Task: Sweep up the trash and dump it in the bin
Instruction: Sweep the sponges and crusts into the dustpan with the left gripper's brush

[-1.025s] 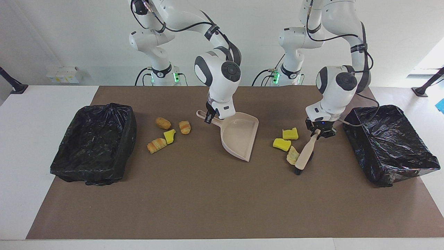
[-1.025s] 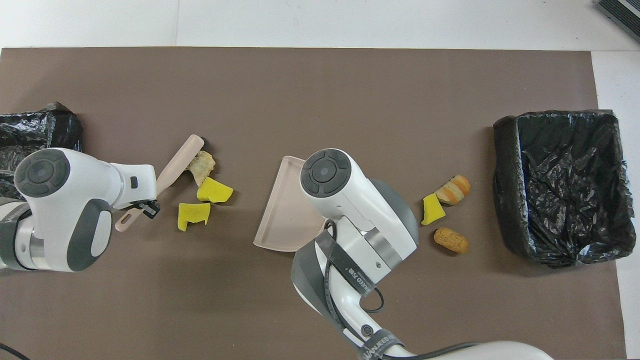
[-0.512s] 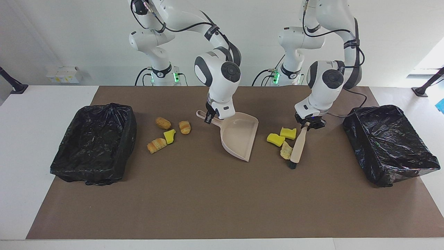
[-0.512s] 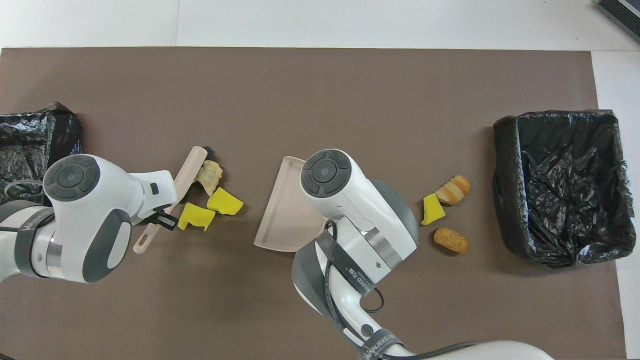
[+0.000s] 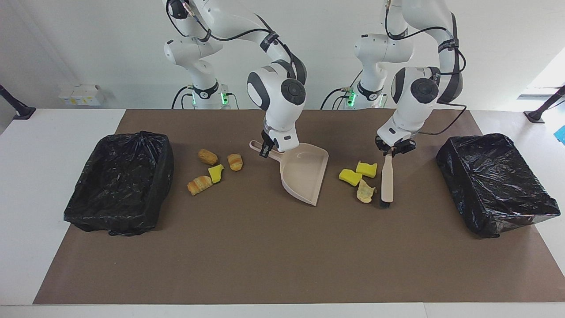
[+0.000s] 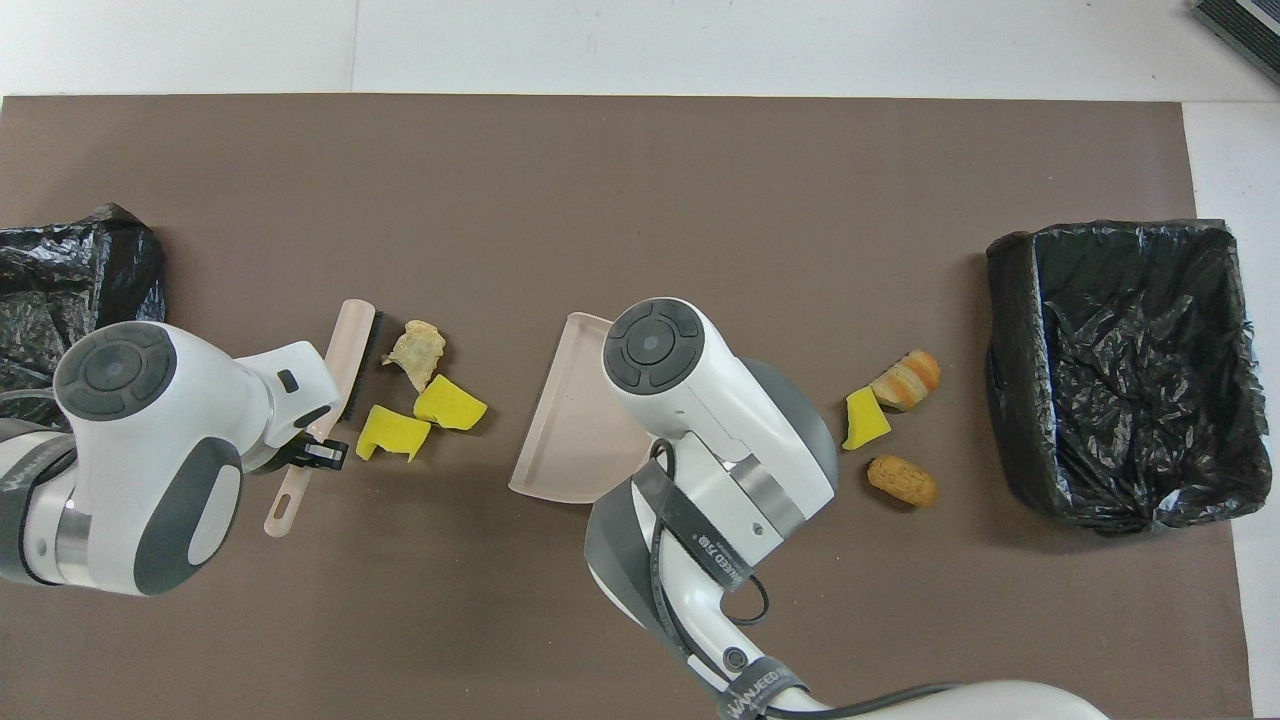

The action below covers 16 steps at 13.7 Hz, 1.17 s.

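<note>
Facing view, left claw clamping brush beside scraps, right claw gripping dustpan

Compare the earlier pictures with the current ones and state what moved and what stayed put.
The left gripper, shut on the brush, swept toward the dustpan, pushing two yellow sponge chunks and the pale chip along; the brush now stands just clear of them. Unchanged: the right gripper shut on the dustpan's handle, the four scraps near the right arm's bin, and both bins.

Bright, even, sharp pictures with soft shadows; daylight glares at one edge.
</note>
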Each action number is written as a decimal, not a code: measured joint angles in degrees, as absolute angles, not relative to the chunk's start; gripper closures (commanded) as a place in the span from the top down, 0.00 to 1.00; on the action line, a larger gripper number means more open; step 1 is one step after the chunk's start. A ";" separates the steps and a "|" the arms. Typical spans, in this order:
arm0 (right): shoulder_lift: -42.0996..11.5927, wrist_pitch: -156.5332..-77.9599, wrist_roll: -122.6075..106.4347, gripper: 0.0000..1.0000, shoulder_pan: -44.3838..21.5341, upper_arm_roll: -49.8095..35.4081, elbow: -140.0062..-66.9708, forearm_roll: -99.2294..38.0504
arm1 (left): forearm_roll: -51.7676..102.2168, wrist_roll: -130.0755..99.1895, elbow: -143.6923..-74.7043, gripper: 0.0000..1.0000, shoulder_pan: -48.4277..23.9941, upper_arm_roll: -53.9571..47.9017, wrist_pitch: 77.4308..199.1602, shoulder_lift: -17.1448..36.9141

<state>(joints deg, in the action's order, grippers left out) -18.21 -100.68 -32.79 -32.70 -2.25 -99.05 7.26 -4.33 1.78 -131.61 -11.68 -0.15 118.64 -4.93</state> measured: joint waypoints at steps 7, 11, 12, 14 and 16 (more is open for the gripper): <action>-18.21 -100.68 -32.79 0.00 -32.70 -2.25 -99.22 7.26 | -2.72 -3.26 -141.40 0.00 -13.36 -0.50 123.24 -11.06; -18.21 -100.68 -32.79 0.00 -32.64 -2.21 -99.37 7.26 | 2.22 -4.48 -141.49 0.00 -18.37 -0.80 124.82 -10.75; -18.21 -100.68 -32.79 0.00 -32.63 -2.18 -99.38 7.26 | 3.14 -4.59 -141.49 0.00 -19.62 -0.81 125.41 -10.43; -18.21 -100.68 -32.79 0.00 -32.63 -2.17 -99.41 7.26 | 6.30 -4.64 -141.46 0.00 -22.79 -0.84 126.86 -9.79; -18.21 -100.68 -32.79 0.00 -32.62 -2.17 -99.43 7.26 | 9.90 -4.92 -141.46 0.00 -26.93 -0.92 128.03 -9.47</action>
